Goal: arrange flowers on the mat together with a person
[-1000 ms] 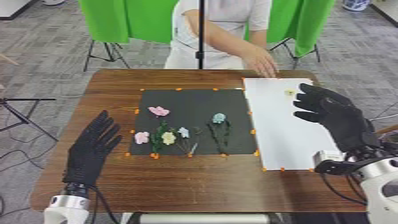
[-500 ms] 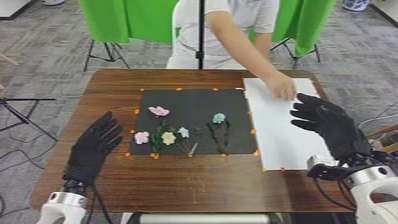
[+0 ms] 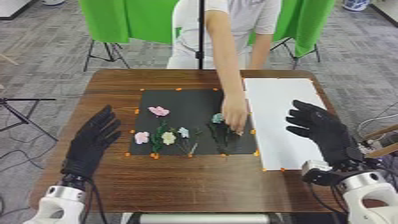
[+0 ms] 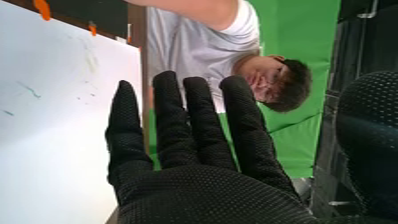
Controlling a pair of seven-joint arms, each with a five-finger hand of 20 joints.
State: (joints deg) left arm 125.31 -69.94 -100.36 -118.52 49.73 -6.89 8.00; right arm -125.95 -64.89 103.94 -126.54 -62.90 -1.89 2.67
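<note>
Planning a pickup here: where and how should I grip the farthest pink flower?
Probably take that pink flower just under its bloom, pinching from above and the robot's left: the bloom lies near that edge of the black mat, while its stem seems to run toward the other flowers.

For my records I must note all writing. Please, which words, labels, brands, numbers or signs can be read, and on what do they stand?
None can be read.
White sheet: small green marks, no letters I can make out.
Dark mat and orange tabs: no readable text.
Blue-and-white object behind: pattern too small to tell.
</note>
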